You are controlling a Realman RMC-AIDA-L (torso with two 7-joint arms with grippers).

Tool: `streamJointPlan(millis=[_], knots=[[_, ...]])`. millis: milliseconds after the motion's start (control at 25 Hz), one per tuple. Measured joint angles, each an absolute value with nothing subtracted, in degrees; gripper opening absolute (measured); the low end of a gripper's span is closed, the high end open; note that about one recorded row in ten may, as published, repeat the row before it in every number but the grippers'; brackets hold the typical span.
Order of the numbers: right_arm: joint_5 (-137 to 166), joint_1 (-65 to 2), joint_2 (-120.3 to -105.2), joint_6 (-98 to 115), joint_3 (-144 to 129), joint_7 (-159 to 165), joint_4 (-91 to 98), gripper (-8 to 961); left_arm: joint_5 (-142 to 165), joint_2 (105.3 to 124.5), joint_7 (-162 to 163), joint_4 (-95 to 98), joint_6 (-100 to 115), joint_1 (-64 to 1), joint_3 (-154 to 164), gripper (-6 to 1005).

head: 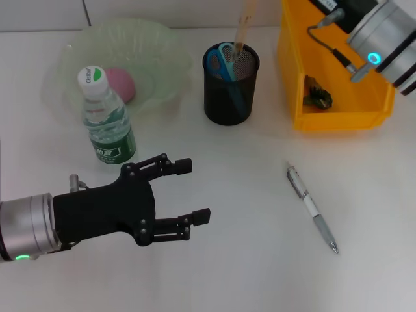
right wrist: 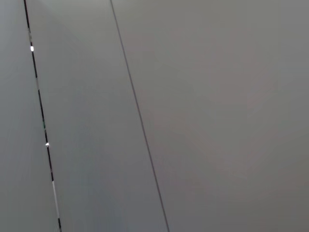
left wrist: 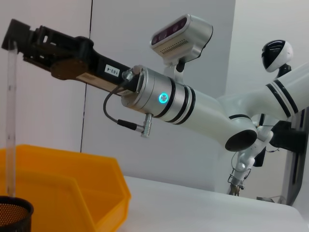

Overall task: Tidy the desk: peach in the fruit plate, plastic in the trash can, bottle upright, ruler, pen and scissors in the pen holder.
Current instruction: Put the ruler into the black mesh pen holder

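Observation:
My left gripper [head: 198,190] is open and empty, low over the table in front of the upright water bottle [head: 104,120]. The pink peach [head: 121,84] lies in the green fruit plate [head: 162,58]. The black mesh pen holder [head: 231,97] holds blue-handled scissors [head: 221,62]. In the left wrist view my right gripper [left wrist: 12,41] grips the top of the ruler [left wrist: 9,125], which hangs with its lower end at the holder's rim. A silver pen [head: 312,208] lies on the table to the right. Crumpled plastic [head: 317,95] lies in the yellow bin [head: 344,117].
My right arm [head: 383,36] reaches over the yellow bin from the back right; its gripper is above the head view's top edge. The right wrist view shows only a grey wall. The bottle stands close behind my left gripper.

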State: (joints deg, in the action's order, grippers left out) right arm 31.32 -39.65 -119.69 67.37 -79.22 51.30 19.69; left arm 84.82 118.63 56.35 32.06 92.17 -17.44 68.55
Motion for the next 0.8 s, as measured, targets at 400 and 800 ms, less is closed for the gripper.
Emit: streamJointPlan(millis=[400, 800], knots=[[30.69, -40.65, -119.92, 61.37, -84.41, 45.57, 19.85, 430, 84.81, 118.65, 56.33, 31.96, 91.75, -17.24, 68.56, 866], [27.46, -40.55, -119.9, 61.23, -84.73, 44.33, 19.78, 441, 84.82, 118.65, 56.33, 32.0, 91.75, -17.74, 68.56, 866]])
